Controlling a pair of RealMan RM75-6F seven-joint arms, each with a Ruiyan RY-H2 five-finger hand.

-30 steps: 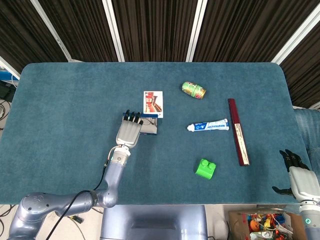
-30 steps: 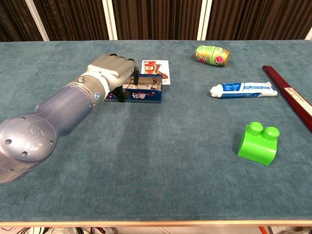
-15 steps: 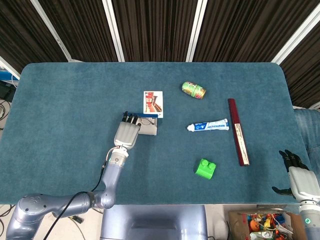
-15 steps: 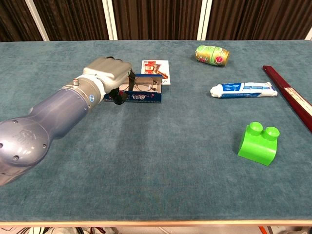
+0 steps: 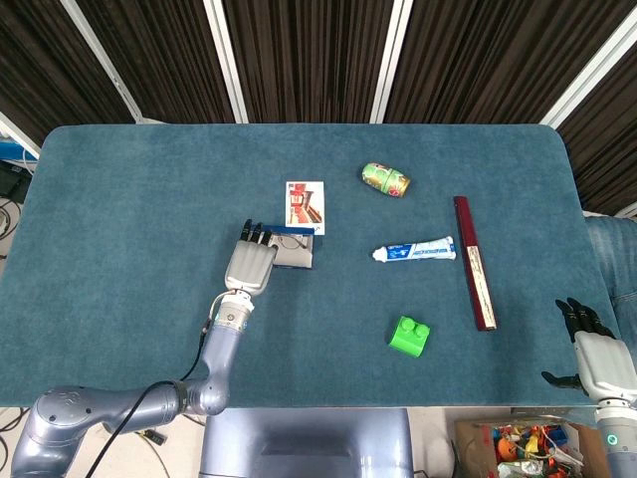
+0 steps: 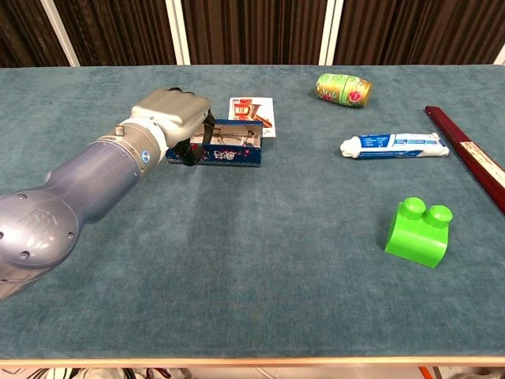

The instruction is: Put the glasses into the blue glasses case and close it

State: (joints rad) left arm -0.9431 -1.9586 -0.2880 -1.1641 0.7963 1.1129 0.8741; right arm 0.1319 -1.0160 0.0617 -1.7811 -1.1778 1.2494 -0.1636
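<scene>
1. My left hand [image 6: 175, 116] rests at the blue glasses case's [image 6: 225, 153] 9 o'clock end, fingers curled; probably holding its edge.
2. The glasses [image 6: 230, 139] lie inside the open case.
3. My right hand [image 5: 595, 354] hangs spread off the counter's [image 5: 129, 199] 4 o'clock corner.

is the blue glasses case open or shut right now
Open. In the chest view the blue glasses case shows the glasses lying inside, with no lid over them. The left robot hand is at its left end.

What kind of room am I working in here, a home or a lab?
Most likely a lab or test bench. The blue felt-covered table holds unrelated items such as a green block and a toothpaste tube, dark slatted panels line the back, and cables hang off the left edge.
</scene>
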